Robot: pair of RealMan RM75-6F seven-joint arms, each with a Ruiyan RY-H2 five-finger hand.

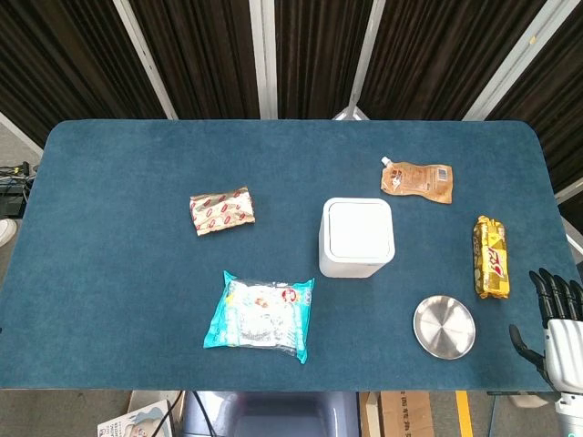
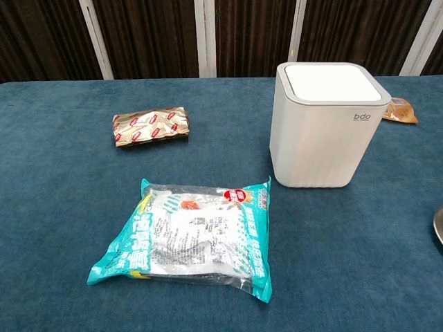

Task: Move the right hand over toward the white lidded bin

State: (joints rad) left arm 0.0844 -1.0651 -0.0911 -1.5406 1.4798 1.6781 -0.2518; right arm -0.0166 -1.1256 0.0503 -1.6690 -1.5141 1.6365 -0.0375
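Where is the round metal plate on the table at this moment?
In the head view, the round metal plate lies near the table's front right edge, in front of the yellow snack bar and right of the white lidded bin, close to the right hand.

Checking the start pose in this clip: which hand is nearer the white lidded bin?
Right. The right hand sits at the table's right edge, beyond the steel dish, well clear of the white lidded bin. The left hand shows in neither view.

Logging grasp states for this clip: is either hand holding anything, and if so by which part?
Nothing is held. The right hand sits at the table's near right edge with fingers apart and empty; the left hand is not in view.
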